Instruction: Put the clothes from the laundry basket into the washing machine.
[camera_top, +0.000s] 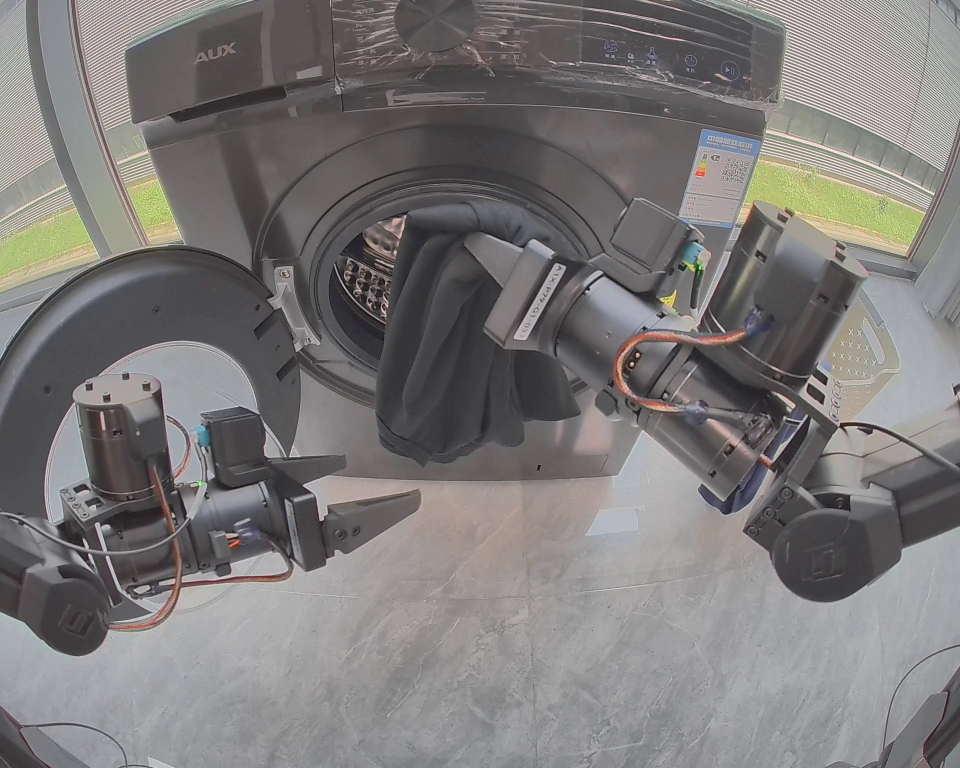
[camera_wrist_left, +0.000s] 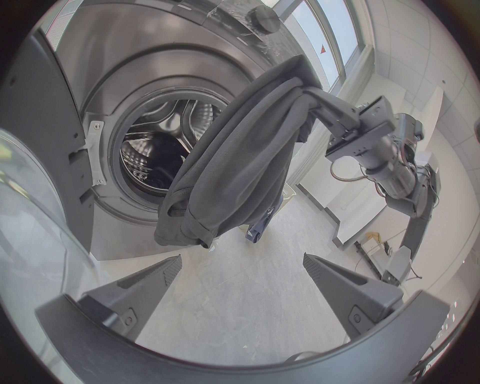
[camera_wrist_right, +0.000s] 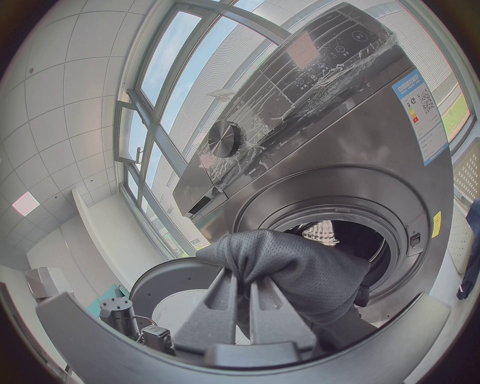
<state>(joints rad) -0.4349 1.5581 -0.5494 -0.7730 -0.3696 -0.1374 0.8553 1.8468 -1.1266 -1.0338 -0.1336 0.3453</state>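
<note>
A dark grey garment (camera_top: 440, 340) hangs in front of the washing machine's (camera_top: 240, 160) open drum mouth (camera_top: 365, 280), draping down past its lower rim. My right gripper (camera_top: 475, 248) is shut on the garment's top edge; the right wrist view shows its fingers (camera_wrist_right: 220, 300) pinching the cloth (camera_wrist_right: 295, 265) before the drum opening (camera_wrist_right: 350, 235). My left gripper (camera_top: 375, 490) stands open and empty low at the left, below the open door (camera_top: 130, 310). From the left wrist the garment (camera_wrist_left: 240, 165) and the drum (camera_wrist_left: 155, 150) lie beyond my open left gripper (camera_wrist_left: 240, 265).
The round door is swung out to the left beside my left arm. A perforated white laundry basket (camera_top: 865, 360) with a blue cloth (camera_top: 750, 490) stands at the right, behind my right arm. Bare grey stone floor (camera_top: 520, 620) lies in front of the machine.
</note>
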